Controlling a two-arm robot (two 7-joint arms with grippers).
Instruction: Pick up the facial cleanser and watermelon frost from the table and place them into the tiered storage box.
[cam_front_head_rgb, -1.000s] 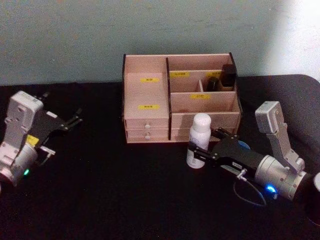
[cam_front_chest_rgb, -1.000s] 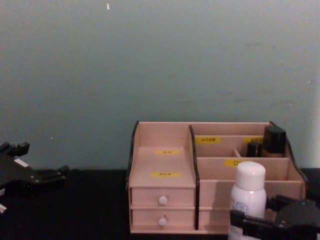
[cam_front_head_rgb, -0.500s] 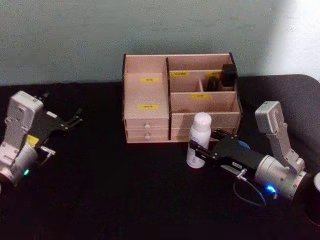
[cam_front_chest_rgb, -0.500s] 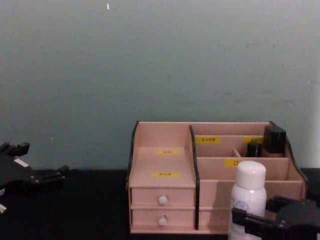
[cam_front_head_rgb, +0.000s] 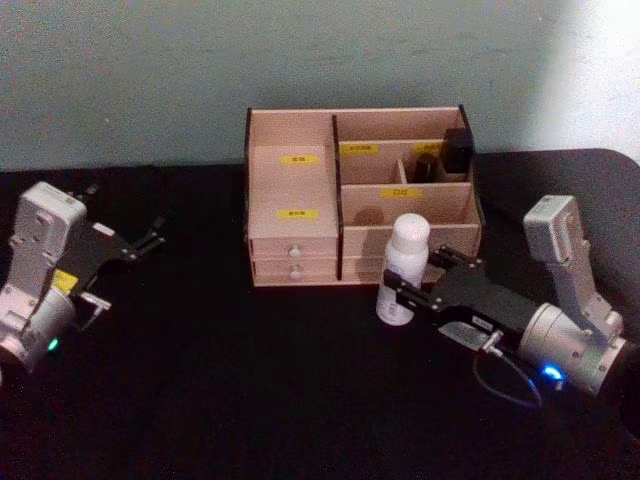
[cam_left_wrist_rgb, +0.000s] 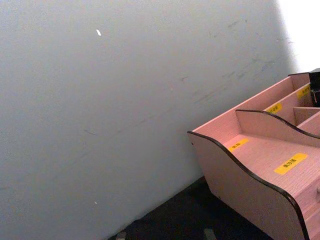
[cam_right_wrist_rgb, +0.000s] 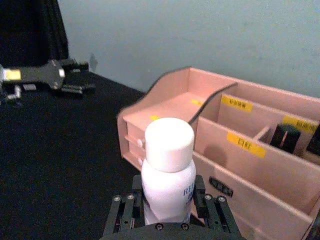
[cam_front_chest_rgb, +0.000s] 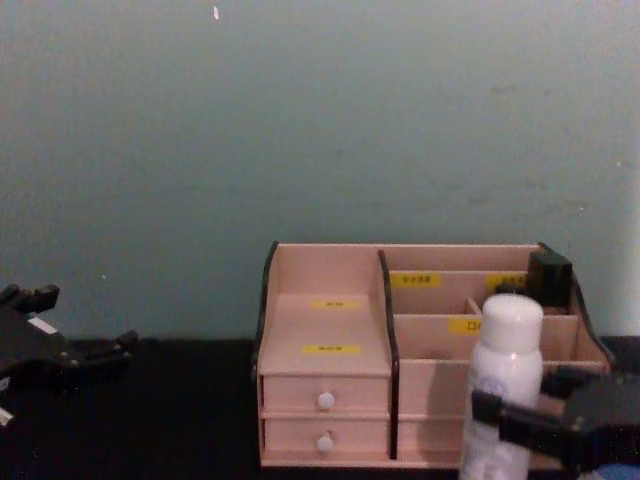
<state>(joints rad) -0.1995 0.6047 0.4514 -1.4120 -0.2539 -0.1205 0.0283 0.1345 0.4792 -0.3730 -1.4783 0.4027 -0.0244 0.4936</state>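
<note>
Now the right end effector pinches the white facial cleanser around the middle of its body, on the near side of the tiered storage box. The bottle looks light, stiff and smooth, so it may slip. The left end effector rests spread, far left.

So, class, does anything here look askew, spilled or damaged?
Only the white bottle: it leans rightward, held by the right gripper before the box. The left gripper sits parked far left. Nothing spilled or broken.
</note>
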